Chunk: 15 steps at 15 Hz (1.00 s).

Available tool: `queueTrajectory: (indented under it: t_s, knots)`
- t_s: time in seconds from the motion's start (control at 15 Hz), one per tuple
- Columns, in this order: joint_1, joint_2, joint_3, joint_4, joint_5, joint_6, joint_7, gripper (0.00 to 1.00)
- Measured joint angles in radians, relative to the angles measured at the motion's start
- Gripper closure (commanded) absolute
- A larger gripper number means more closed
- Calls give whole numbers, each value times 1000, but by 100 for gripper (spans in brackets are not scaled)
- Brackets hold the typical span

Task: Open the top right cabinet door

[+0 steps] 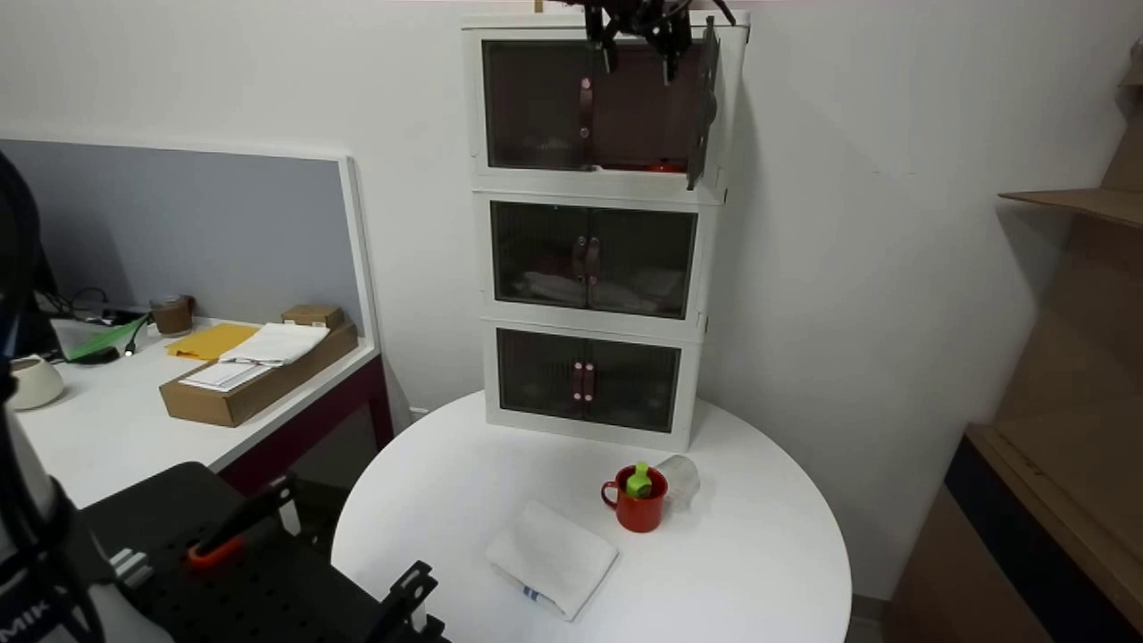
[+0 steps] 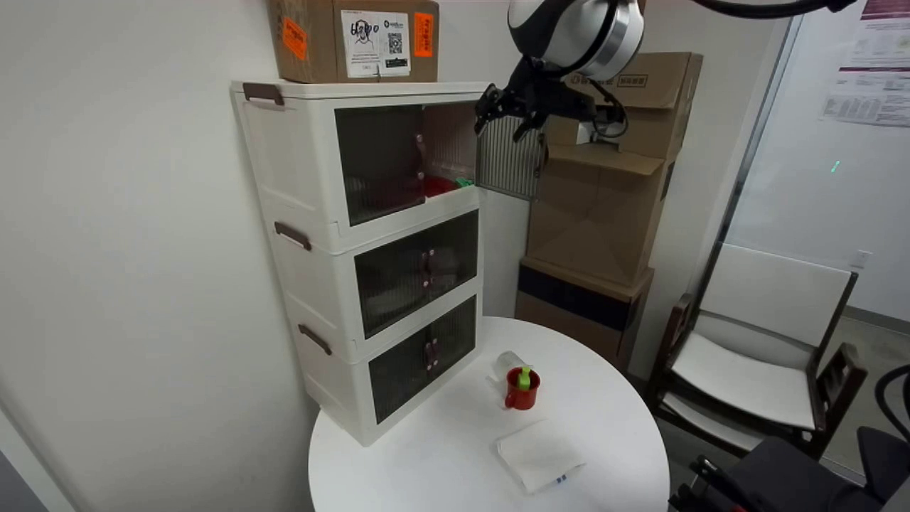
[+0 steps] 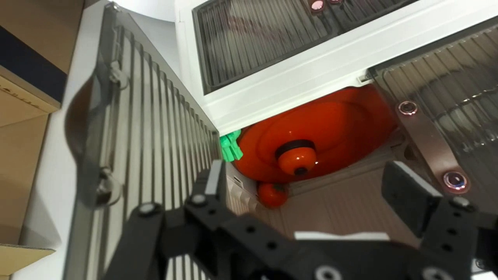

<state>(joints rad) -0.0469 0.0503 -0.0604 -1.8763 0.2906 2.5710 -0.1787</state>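
The top right cabinet door [image 1: 705, 107] stands swung wide open, roughly square to the front of the white cabinet [image 1: 594, 183]. It also shows in an exterior view [image 2: 508, 158] and at the left of the wrist view [image 3: 155, 128], with its dark handle on the outer face. My gripper [image 1: 639, 70] is open and empty, in front of the opened top right compartment. In an exterior view [image 2: 500, 131] it overlaps the door's upper part. In the wrist view the spread fingers [image 3: 311, 173] frame the opening, the left finger close to the door's inner face; contact cannot be told.
The top left door [image 1: 536, 107] is shut. Inside the compartment are a red lidded pot [image 3: 338, 124], a tomato-like red ball [image 3: 272, 194] and a green item [image 3: 230, 147]. A box [image 2: 387, 64] sits on top. The table holds a red mug [image 1: 639, 511], a glass and a towel [image 1: 554, 558].
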Motion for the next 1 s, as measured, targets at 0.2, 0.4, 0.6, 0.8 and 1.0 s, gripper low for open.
queueTrajectory:
  t_s: [0.2, 0.4, 0.6, 0.8, 1.0]
  knots:
    - [-28, 1, -7, -9, -4, 13, -34, 0]
    - [-67, 0, -32, -15, -6, 66, -105, 0]
    - [-109, 4, -64, -22, -10, 138, -154, 0]
    - [-128, 15, -74, -23, -8, 186, -185, 0]
    - [-118, 15, -53, -23, 3, 197, -210, 0]
